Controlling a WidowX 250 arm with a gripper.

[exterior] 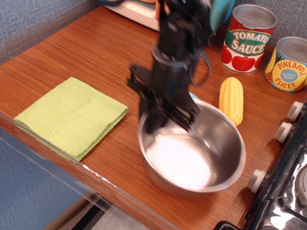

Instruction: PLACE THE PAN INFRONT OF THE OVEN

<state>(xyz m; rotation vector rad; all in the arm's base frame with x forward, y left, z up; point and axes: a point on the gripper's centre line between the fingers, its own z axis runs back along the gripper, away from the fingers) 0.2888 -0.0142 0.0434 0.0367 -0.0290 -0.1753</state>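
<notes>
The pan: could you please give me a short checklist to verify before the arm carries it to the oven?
1. Gripper closed on the pan rim: ok, one finger inside and one outside the near-left wall.
2. Pan lifted off the table: cannot tell; it looks tilted.
3. Pan empty: ok, nothing inside.
4. Free space in front of the oven: partly hidden by the arm, cannot tell.
5. Corn clear of the path: ok, it lies behind the pan to the right.
6. Cloth out of the way: ok.
</notes>
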